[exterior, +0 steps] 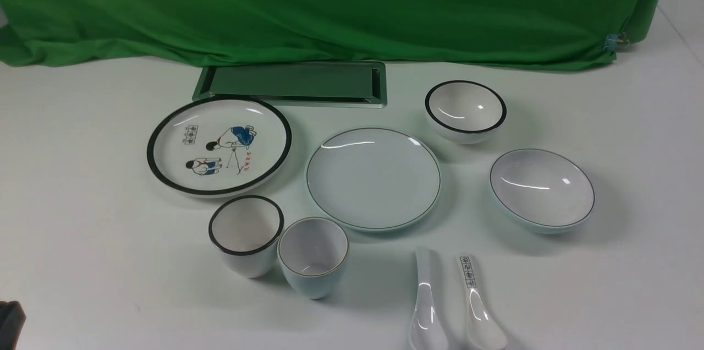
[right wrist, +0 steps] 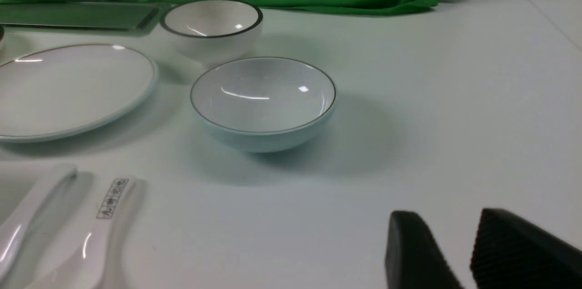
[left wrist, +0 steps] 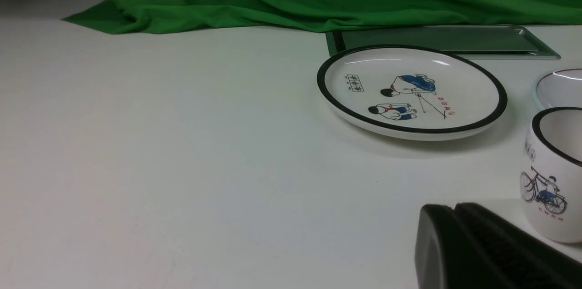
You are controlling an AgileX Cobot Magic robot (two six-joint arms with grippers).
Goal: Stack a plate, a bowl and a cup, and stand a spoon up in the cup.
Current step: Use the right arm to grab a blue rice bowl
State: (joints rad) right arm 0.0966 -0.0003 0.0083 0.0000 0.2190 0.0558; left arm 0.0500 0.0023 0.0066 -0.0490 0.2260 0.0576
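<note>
The plain pale plate [exterior: 373, 178] lies mid-table, and the right wrist view also shows this plate [right wrist: 68, 89]. The wide shallow bowl [exterior: 542, 189] sits to its right, and that bowl [right wrist: 263, 98] is ahead of my right gripper [right wrist: 448, 218], which is open, empty and well short of it. The thin-rimmed cup [exterior: 313, 255] stands upright in front of the plate. The plain spoon [exterior: 426, 306] lies near the front edge; the right wrist view also catches this spoon [right wrist: 27, 211]. My left gripper [left wrist: 454, 209] is shut and empty, low at the table's left [exterior: 8, 322].
A cartoon plate [exterior: 218, 145], a black-rimmed cup [exterior: 246, 234] touching the pale cup, a black-rimmed bowl [exterior: 465, 110] and a printed-handle spoon [exterior: 478, 306] share the table. A metal tray [exterior: 291, 83] and green cloth [exterior: 330, 3] lie at the back.
</note>
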